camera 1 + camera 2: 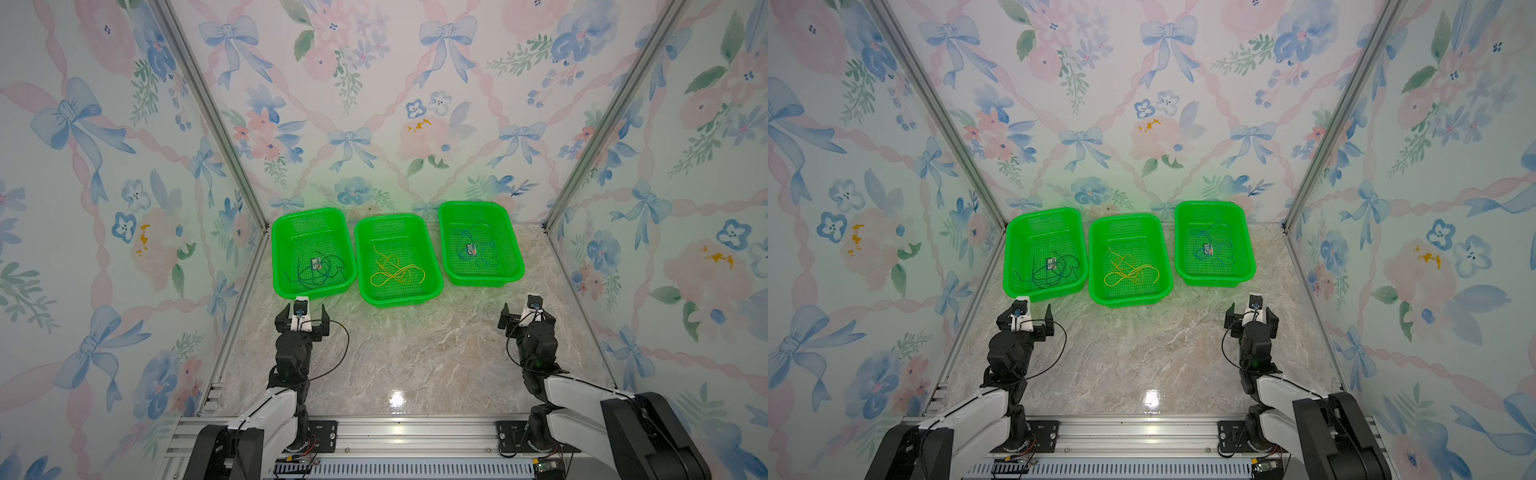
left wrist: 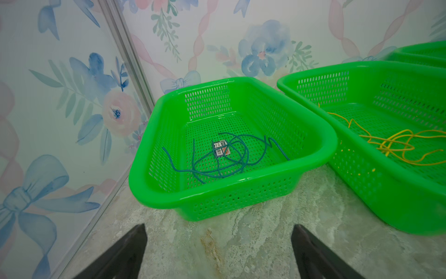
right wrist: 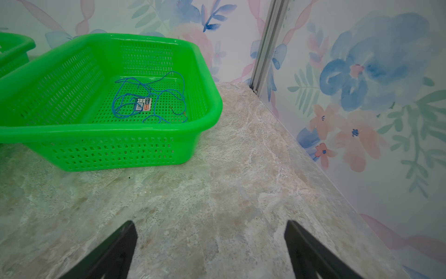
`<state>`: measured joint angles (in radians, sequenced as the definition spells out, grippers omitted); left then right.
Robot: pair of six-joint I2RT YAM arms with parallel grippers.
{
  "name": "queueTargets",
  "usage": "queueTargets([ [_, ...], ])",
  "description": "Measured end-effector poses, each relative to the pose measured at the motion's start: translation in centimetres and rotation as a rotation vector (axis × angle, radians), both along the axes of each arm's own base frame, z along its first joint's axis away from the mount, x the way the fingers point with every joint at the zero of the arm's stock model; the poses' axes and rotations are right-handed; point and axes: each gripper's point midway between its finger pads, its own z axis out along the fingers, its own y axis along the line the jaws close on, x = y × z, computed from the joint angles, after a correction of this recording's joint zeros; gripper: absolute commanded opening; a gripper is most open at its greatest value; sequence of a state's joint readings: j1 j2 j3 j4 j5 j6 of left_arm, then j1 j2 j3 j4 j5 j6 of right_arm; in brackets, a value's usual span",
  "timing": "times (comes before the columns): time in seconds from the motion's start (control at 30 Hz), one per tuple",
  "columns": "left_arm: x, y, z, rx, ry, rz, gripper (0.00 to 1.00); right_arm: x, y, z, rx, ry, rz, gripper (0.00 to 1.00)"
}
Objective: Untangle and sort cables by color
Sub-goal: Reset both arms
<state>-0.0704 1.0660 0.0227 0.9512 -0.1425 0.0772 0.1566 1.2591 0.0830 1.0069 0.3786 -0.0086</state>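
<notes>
Yellow cables (image 1: 397,272) lie in the middle basket (image 1: 399,302); left of it, dark green cables (image 1: 318,270) in the left basket (image 1: 316,293); right of it, blue cables (image 1: 478,249) in the right basket (image 1: 482,283). Nearer than it, the left fingers (image 2: 125,253) and right fingers (image 3: 113,253) hang spread and empty over the table (image 1: 415,353).

Black-jointed arms (image 1: 291,353) wear white shells (image 1: 270,409), each trailing a thin black lead (image 1: 347,343).

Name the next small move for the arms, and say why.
Probably this: let both arms carry on to their rest pose. The dark green cables lie alone in the left basket, the yellow cables in the middle basket, the blue cables in the right basket, and no cable shows outside a basket. The left gripper and right gripper hover open and empty over the table, so the sort looks finished.
</notes>
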Motion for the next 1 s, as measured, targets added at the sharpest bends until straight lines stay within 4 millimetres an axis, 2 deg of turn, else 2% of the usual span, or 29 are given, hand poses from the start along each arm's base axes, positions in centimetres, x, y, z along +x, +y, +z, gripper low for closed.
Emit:
queueTargets([
  [0.1,1.4,-0.6,-0.9,-0.017,0.03,-0.036,0.98,1.1,0.2,-1.8,0.002,0.02,0.015,0.99],
  [0.2,3.0,-1.1,-0.2,-0.03,0.019,-0.057,0.98,2.4,0.7,-2.5,0.003,0.022,0.04,0.99],
  [0.37,3.8,-1.6,1.5,-0.039,-0.034,-0.086,0.98,4.1,1.5,-0.6,0.004,-0.048,0.08,0.99],
  [0.67,4.5,-1.9,1.2,-0.098,-0.044,-0.107,0.98,7.1,1.9,0.8,-0.004,-0.03,0.079,0.99],
  [0.77,4.8,-2.2,-0.2,-0.113,-0.013,-0.116,0.98,7.2,1.9,0.7,-0.006,-0.015,0.078,0.99],
  [1.0,5.3,-2.6,0.1,-0.113,-0.054,-0.125,0.98,7.0,1.9,-0.1,-0.009,0.02,0.078,0.99],
])
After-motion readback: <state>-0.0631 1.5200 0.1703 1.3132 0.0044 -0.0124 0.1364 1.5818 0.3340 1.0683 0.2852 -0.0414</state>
